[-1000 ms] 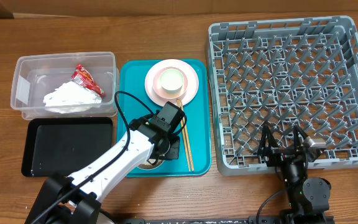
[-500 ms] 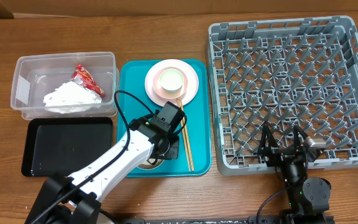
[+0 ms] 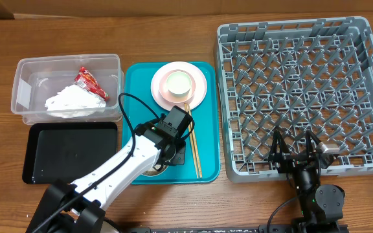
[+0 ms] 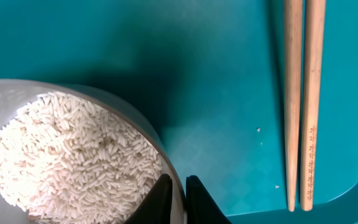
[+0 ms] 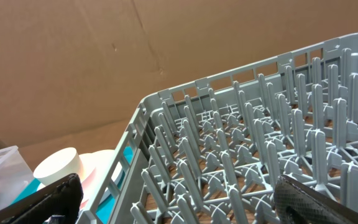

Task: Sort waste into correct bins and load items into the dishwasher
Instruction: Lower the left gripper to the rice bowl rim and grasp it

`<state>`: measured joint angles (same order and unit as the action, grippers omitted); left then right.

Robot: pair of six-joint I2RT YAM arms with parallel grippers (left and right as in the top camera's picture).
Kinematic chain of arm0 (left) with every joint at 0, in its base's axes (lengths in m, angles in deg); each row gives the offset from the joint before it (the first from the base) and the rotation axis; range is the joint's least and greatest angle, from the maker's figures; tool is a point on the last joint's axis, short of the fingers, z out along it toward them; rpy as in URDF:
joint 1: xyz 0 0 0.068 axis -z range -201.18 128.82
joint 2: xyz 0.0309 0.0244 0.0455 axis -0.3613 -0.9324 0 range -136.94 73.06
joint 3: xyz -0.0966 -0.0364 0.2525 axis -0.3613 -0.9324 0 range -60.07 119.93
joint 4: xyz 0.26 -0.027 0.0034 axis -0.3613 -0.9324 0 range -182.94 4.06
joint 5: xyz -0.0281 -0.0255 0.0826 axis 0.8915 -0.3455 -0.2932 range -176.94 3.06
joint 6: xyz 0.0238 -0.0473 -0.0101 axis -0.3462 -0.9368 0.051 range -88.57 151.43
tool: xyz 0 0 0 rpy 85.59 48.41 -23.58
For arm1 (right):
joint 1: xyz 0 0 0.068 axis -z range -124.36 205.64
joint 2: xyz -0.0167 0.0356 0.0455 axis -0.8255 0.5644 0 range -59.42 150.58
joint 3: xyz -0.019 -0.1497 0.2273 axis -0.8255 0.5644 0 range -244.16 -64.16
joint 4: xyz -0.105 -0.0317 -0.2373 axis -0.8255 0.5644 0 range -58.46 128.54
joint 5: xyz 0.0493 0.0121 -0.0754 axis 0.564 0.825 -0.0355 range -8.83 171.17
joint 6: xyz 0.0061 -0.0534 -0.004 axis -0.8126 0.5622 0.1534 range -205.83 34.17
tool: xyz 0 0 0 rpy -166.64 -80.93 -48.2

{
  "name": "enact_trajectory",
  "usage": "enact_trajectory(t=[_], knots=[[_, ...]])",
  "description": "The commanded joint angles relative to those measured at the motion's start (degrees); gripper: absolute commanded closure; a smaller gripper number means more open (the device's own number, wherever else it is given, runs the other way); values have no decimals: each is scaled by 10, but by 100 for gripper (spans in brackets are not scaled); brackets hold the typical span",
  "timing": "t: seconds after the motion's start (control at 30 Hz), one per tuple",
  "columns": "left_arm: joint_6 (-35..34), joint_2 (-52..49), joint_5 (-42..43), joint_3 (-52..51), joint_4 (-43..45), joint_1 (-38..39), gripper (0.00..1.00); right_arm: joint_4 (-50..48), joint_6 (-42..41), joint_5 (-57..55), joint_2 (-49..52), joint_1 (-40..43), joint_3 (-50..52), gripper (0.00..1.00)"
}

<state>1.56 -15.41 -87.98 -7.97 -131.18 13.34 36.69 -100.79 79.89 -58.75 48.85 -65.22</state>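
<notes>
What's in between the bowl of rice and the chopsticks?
Between the bowl and chopsticks, only bare teal tray, plus two tiny white specks; the left wrist view shows it.

Overhead, the light is bright and even, falling from above. The tabletop (image 3: 173, 26) shows only faint, soft shadows, and the clear tub (image 3: 67, 60) carries mild glare. That picture is sharp throughout. At the left wrist, the rice (image 4: 73, 155) and chopsticks (image 4: 302, 106) are crisp, and a dark shadow lies across the tray (image 4: 229, 62) beside the bowl (image 4: 145, 127). The right wrist view is dimmer and warmer. There the rack (image 5: 241, 155) is fairly clear, and the right hand (image 5: 179, 202) shows only as dark blurs at the bottom corners.
</notes>
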Motion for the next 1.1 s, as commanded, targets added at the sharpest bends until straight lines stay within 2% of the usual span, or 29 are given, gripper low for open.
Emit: enact_trajectory(t=[0.0,0.43,0.57,0.6,0.8,0.93,1.07], knots=[[-2,-3,11,-6,-5,4,89,-4,2,3,-5,0,6,0],[-2,-3,10,-18,-3,4,88,-4,2,3,-5,0,6,0],[-2,-3,6,-19,1,4,90,-4,2,3,-5,0,6,0],[-2,-3,6,-19,1,4,96,-4,2,3,-5,0,6,0],[-1,-3,9,-16,2,3,96,-4,2,3,-5,0,6,0],[-1,-1,26,17,-17,3,96,-4,2,3,-5,0,6,0],[29,5,26,104,-81,-12,96,-4,2,3,-5,0,6,0]])
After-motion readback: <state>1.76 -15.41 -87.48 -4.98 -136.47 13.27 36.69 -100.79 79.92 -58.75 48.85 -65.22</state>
